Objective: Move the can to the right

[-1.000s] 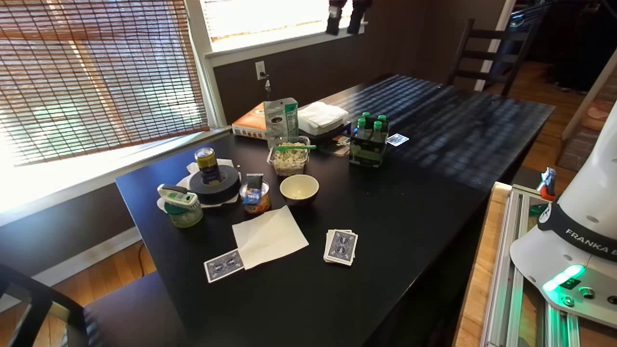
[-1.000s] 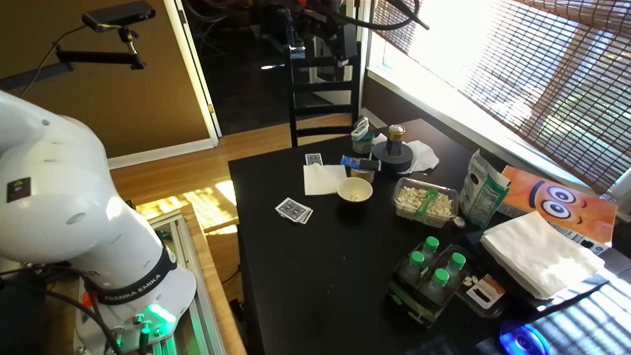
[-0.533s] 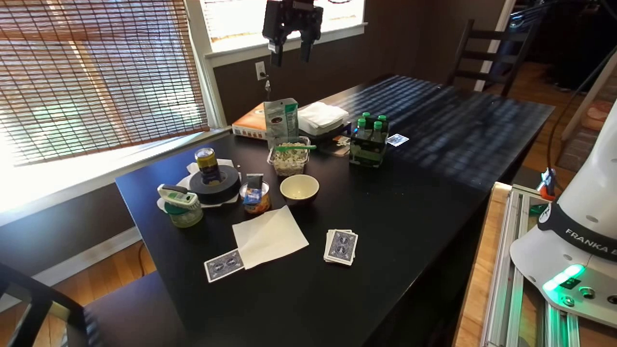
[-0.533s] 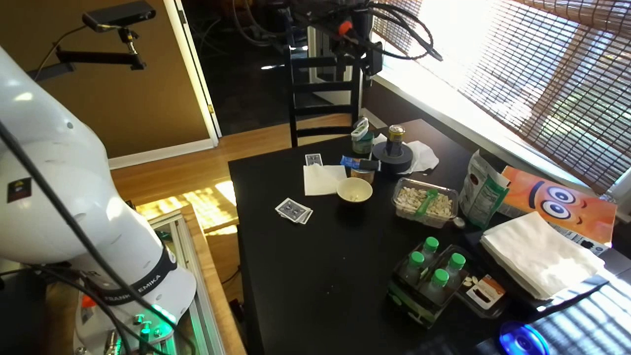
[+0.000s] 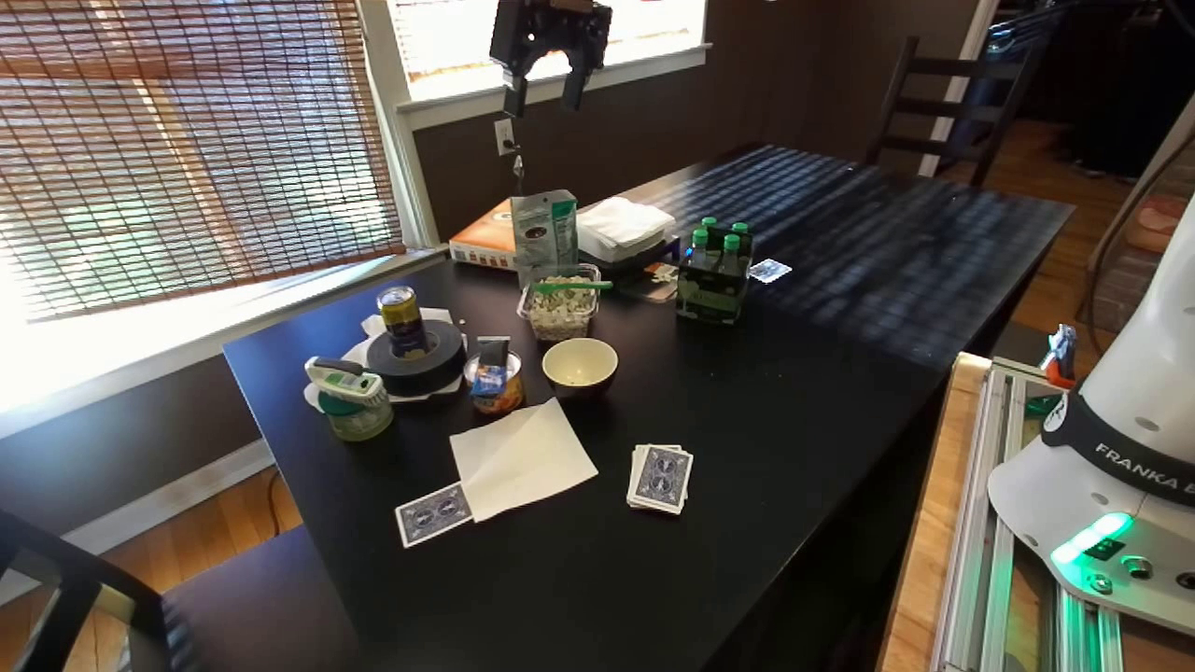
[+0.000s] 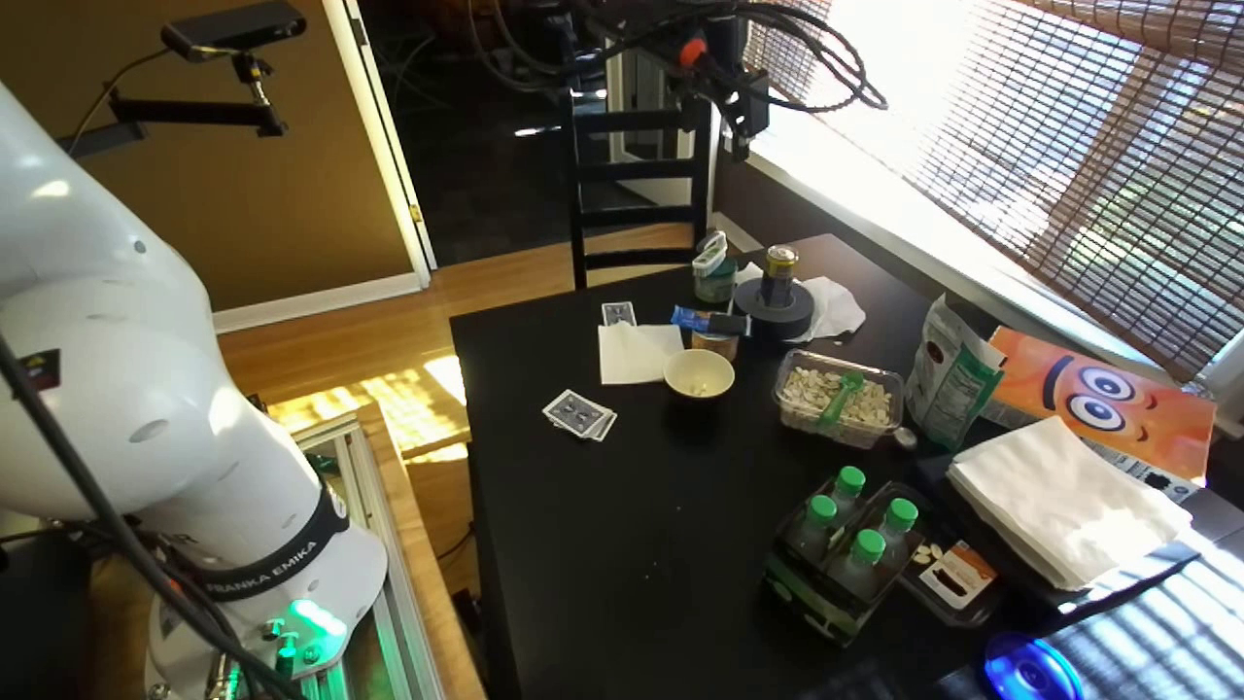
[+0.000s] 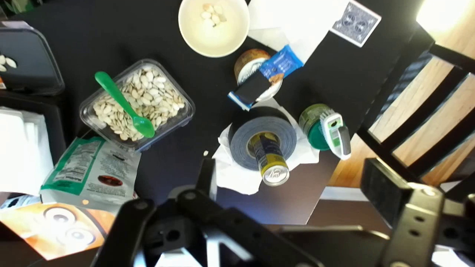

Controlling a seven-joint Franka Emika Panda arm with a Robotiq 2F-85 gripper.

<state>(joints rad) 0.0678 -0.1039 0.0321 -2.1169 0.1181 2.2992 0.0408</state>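
Note:
The can (image 5: 402, 319) is a slim yellow and dark blue drink can with a silver top. It stands upright in the hole of a black tape roll (image 5: 443, 362), and its lower end is hidden inside the roll. It also shows in an exterior view (image 6: 778, 279) and in the wrist view (image 7: 269, 155), above the space between the fingers. My gripper (image 5: 543, 99) is open and empty, high above the table and apart from the can. In the wrist view the gripper's fingers (image 7: 291, 182) are wide apart, with nothing between them.
Beside the roll stand a short tin (image 5: 497, 396) with a blue packet on top and a green-lidded jar (image 5: 359, 422) with a brush. A cream bowl (image 5: 581, 364), seed tub (image 7: 137, 102), bottle carrier (image 6: 821, 593), pouch (image 6: 957, 379), and cards (image 5: 661, 478) are also on the table.
My gripper has come down from the top edge and moved left in an exterior view, toward the can's side of the table. It has tilted slightly. The objects have not moved.

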